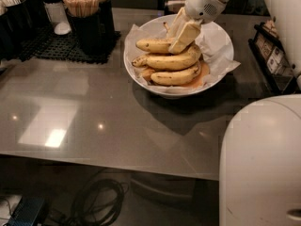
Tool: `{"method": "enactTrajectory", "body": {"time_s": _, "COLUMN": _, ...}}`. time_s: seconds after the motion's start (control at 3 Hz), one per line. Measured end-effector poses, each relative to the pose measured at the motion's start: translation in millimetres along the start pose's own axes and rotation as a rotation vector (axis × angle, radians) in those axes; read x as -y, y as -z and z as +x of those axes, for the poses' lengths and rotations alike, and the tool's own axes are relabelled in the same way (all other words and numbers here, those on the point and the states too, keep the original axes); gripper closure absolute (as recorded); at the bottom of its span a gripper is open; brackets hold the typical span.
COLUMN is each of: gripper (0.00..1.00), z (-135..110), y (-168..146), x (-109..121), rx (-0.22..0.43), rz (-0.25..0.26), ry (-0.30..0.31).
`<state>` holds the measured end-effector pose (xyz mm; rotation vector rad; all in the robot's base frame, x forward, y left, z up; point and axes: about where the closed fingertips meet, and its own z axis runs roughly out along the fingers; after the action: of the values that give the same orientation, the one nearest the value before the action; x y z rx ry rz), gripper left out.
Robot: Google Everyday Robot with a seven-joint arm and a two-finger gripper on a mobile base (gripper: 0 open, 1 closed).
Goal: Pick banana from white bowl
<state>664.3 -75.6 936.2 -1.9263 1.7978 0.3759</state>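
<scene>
Glossy white bowl (160, 89); crumpled matt paper lining (214, 44); smooth plastic pincer (182, 36) over the bowl; glossy, reflective table (94, 112).

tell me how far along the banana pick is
Done: the gripper is down inside the white bowl, against the top banana of the pile. In hand: securing the grasp; a firm hold isn't visible. Left: lifting it out, since the banana rests on the other bananas in the bowl.

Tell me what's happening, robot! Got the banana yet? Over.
Gripper down in the white bowl, at the top banana. Banana not lifted, lying on the pile. Other bananas underneath; nothing blocking.
</scene>
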Motion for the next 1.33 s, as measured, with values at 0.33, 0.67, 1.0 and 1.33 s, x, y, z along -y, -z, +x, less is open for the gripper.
{"method": "enactTrajectory", "body": {"time_s": 0.33, "gripper": 1.00, "z": 1, "y": 5, "x": -3, "rx": -0.049, "rz": 0.010, "ry": 0.006}}
{"method": "enactTrajectory", "body": {"time_s": 0.67, "gripper": 1.00, "z": -6, "y": 32, "x": -19, "rx": -0.028, "rz": 0.019, "ry": 0.022}}
{"method": "enactTrajectory", "body": {"time_s": 1.0, "gripper": 1.00, "z": -24, "y": 70, "x": -51, "rx": 0.128, "rz": 0.069, "ry": 0.053}}
{"method": "enactTrajectory", "body": {"time_s": 1.33, "gripper": 1.00, "z": -63, "y": 104, "x": -95, "rx": 0.360, "rz": 0.159, "ry": 0.119}}
